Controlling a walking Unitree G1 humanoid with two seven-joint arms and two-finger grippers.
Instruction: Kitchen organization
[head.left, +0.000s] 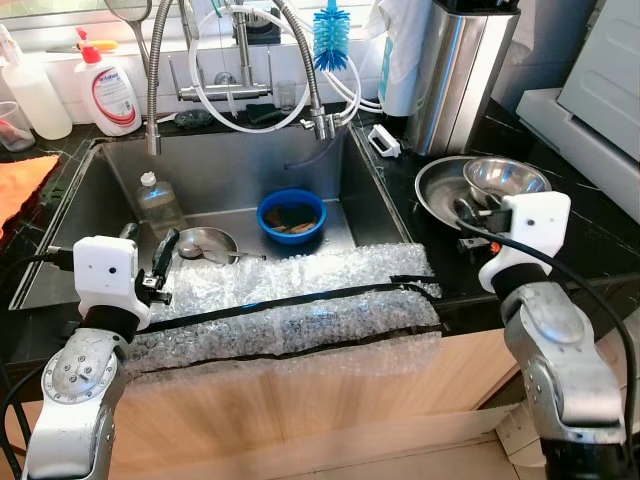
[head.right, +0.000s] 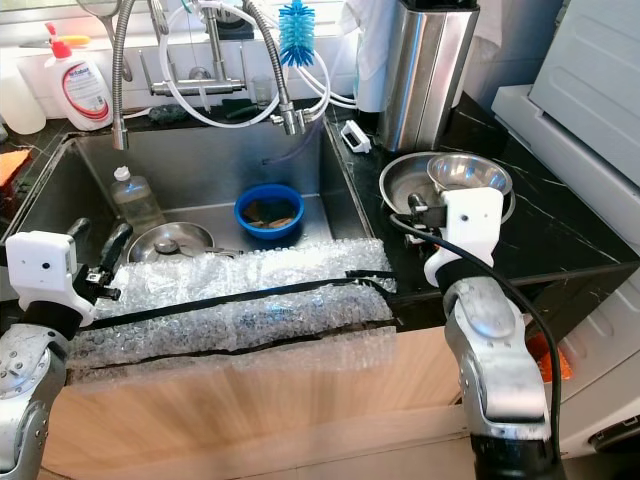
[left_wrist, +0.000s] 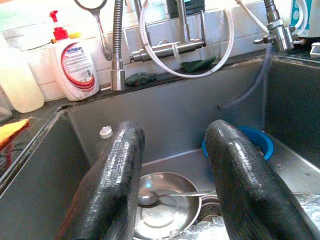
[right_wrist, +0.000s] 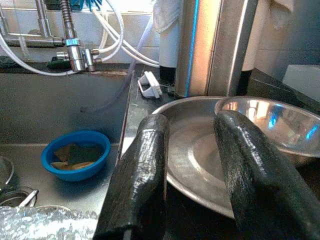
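Inspecting, we find left gripper (head.left: 150, 262) jaws apart over the sink (head.left: 230, 170), right gripper (head.left: 472, 222) jaws apart by the steel plate (head.left: 440, 185).

One faint label by the sink

A white pump bottle (left_wrist: 75, 67) with a red cap stands on the counter behind the sink's left corner; its label shows a red ring and a blue word that looks like "antabax", though the letters are small and soft, so the reading is unsure. The smaller print beneath it is too blurred to read.
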